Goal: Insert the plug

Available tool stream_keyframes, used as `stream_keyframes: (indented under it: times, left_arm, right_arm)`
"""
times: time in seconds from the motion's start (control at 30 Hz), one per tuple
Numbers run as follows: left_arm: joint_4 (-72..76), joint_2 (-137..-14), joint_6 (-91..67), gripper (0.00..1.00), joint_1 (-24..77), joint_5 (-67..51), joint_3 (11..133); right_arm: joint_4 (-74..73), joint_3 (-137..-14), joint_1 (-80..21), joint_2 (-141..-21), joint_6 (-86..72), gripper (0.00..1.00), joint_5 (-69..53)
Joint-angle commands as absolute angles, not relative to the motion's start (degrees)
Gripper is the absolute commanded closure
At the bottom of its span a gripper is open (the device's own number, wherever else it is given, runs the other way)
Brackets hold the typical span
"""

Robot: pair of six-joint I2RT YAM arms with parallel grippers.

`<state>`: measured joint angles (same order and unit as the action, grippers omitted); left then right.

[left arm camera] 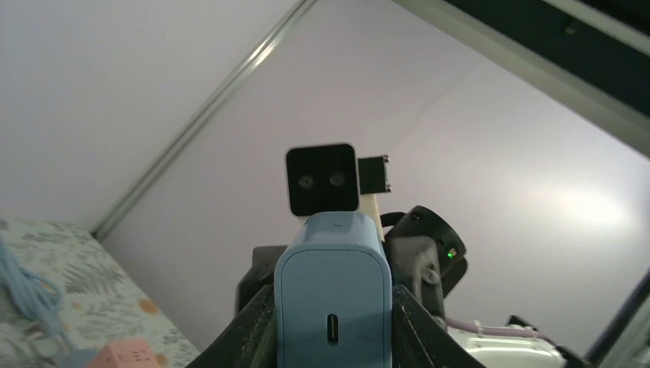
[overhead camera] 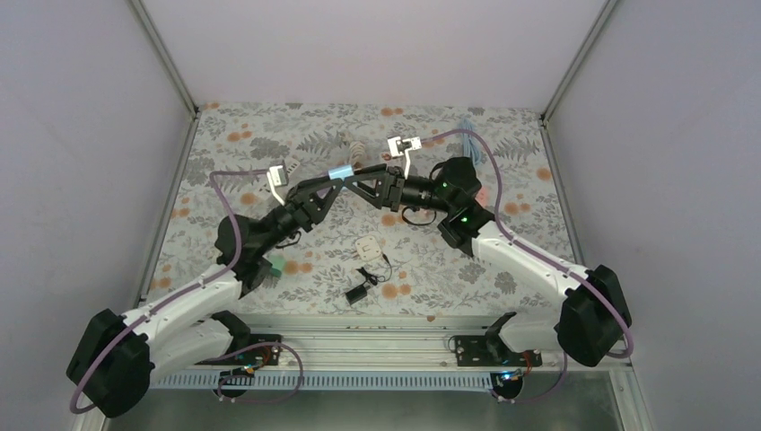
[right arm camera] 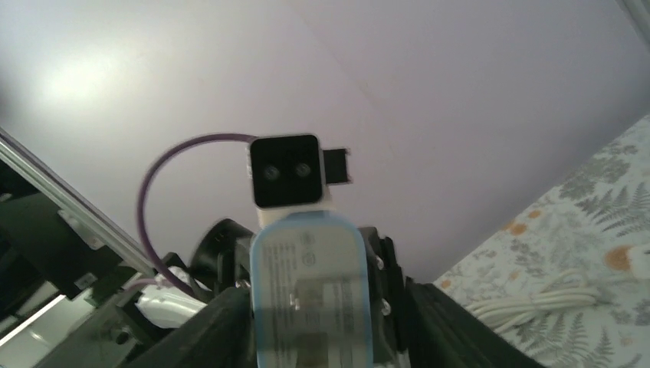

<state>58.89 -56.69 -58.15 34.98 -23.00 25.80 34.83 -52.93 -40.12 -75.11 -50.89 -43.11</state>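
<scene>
A light blue charger (overhead camera: 339, 173) hangs in the air between both grippers above the table's middle. My left gripper (overhead camera: 328, 183) is shut on its sides; in the left wrist view (left arm camera: 332, 307) the charger (left arm camera: 332, 284) shows its USB-C port, snug between both fingers. My right gripper (overhead camera: 353, 182) faces it from the other side. In the right wrist view the charger's labelled face (right arm camera: 310, 291) sits between my right gripper's (right arm camera: 326, 295) spread fingers, and a gap shows on its right side. A pink cube socket (left arm camera: 123, 355) lies on the cloth.
A white adapter (overhead camera: 366, 247) and a black charger with its cable (overhead camera: 359, 292) lie on the floral cloth near the front. A coiled white cable (overhead camera: 354, 148) and a blue cable (overhead camera: 471, 135) lie at the back. Grey walls enclose the table.
</scene>
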Motion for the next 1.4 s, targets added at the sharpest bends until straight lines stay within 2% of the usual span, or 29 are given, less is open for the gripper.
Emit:
stream_keyframes:
  times: [0.0, 0.07, 0.17, 0.3, 0.4, 0.53, 0.77, 0.9, 1.13, 1.37]
  left_arm:
    - [44.10, -53.23, -45.96, 0.78, 33.38, -22.20, 32.01]
    - [33.42, -52.20, -39.65, 0.79, 31.87, -21.36, 35.96]
    - [14.41, -52.90, -27.09, 0.80, 29.39, -20.55, 45.15]
    - [-20.35, -61.42, -11.75, 0.79, 26.90, -10.14, 63.71]
    - [-33.56, -68.99, -2.83, 0.79, 25.18, -4.37, 73.22]
    - [-41.23, -76.29, 4.38, 0.79, 20.63, -1.91, 78.08]
    - [-45.27, -88.63, 10.53, 0.78, 8.75, -12.51, 81.07]
    - [-49.55, -95.49, 18.96, 0.79, 5.94, -18.73, 85.19]
    - [-51.67, -103.94, 24.56, 0.78, 2.44, -15.01, 92.57]
    - [-56.32, -111.41, 27.18, 0.78, 1.27, -12.09, 98.54]
  right_arm:
    - [27.36, -54.11, -40.25, -71.97, -45.36, 0.37, -38.88]
    - [23.10, -53.74, -39.32, -69.71, -42.98, 0.24, -35.98]
    - [17.36, -52.55, -36.57, -65.78, -41.03, 0.16, -31.67]
    - [9.78, -50.71, -31.58, -61.96, -39.44, 0.14, -28.69]
    - [6.19, -48.98, -28.48, -59.49, -37.59, 0.17, -28.32]
    - [3.53, -47.66, -25.80, -57.08, -35.51, 0.18, -27.59]
    - [2.20, -47.04, -24.20, -56.16, -34.34, 0.19, -29.03]
    - [3.18, -46.74, -23.96, -57.67, -34.80, 0.19, -30.77]
    - [-0.04, -50.85, -23.55, -63.01, -32.66, 0.21, -34.23]
    - [1.48, -51.36, -23.55, -64.10, -33.59, 0.22, -31.78]
